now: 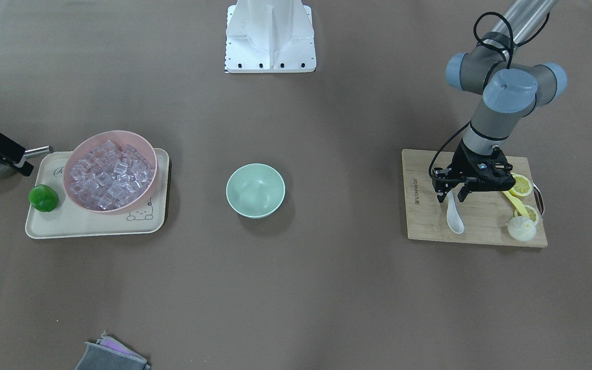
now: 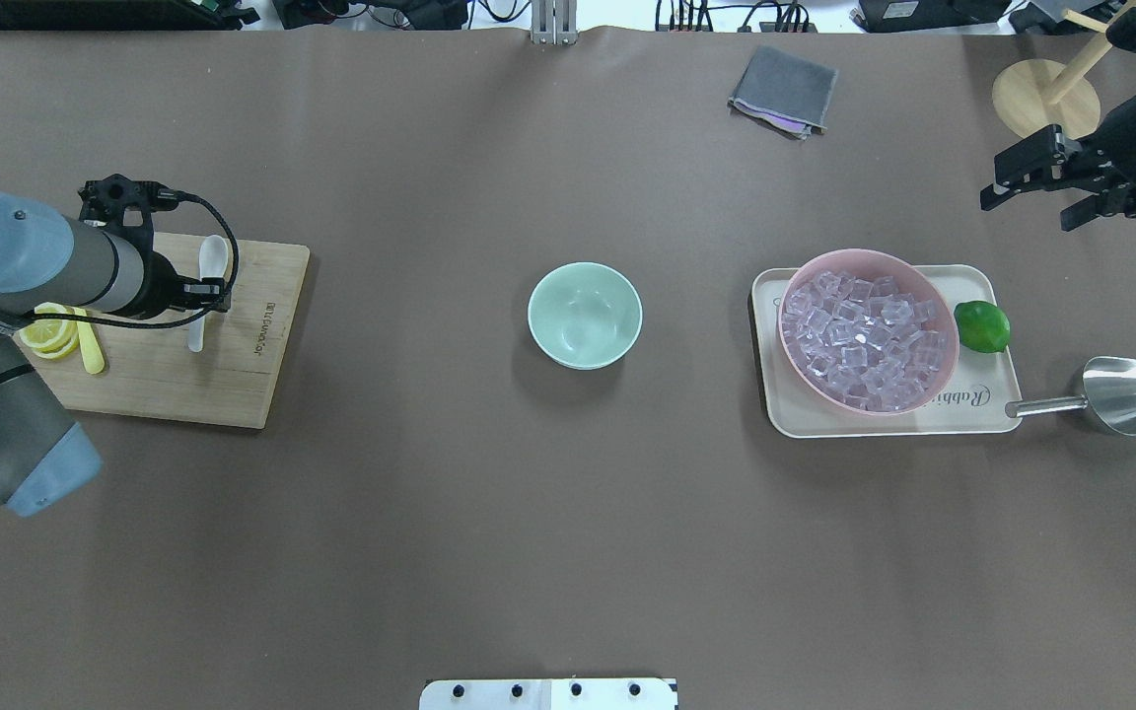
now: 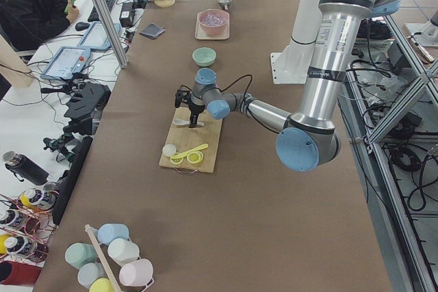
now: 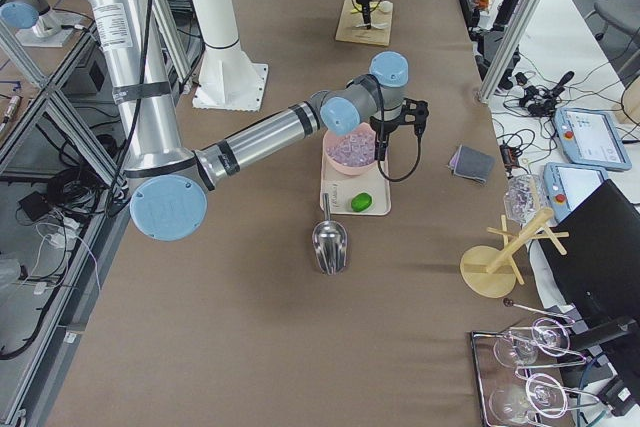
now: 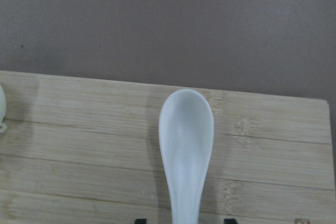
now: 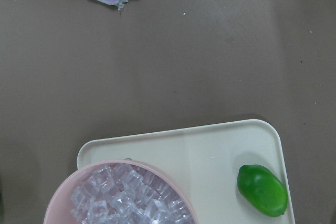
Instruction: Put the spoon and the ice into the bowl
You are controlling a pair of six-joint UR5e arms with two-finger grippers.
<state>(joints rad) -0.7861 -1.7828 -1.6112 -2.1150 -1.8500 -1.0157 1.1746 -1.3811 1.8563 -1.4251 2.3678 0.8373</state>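
Left gripper (image 1: 451, 196): jaws parted, straddling spoon (image 1: 455, 216) handle, not yet clamped. Right gripper (image 2: 1027, 209): parted, empty.
Spoon: on board (image 1: 424, 216), well apart from bowl (image 1: 255, 190), robot's left side.
We judge spoon light, rigid, glossy, slip-prone, chippable; grip mid-handle.
Ice (image 1: 111, 177): slick, heaped in pink bowl (image 1: 116, 133), opposite side of bowl.
We count one spoon, two bowls, dozens of cubes.

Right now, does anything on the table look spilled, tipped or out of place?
Nothing stands out. The ice is all inside the pink bowl, none on the tray. The green bowl stands upright and empty. The spoon lies flat on the wooden board, between the fingers of the open left pincer.
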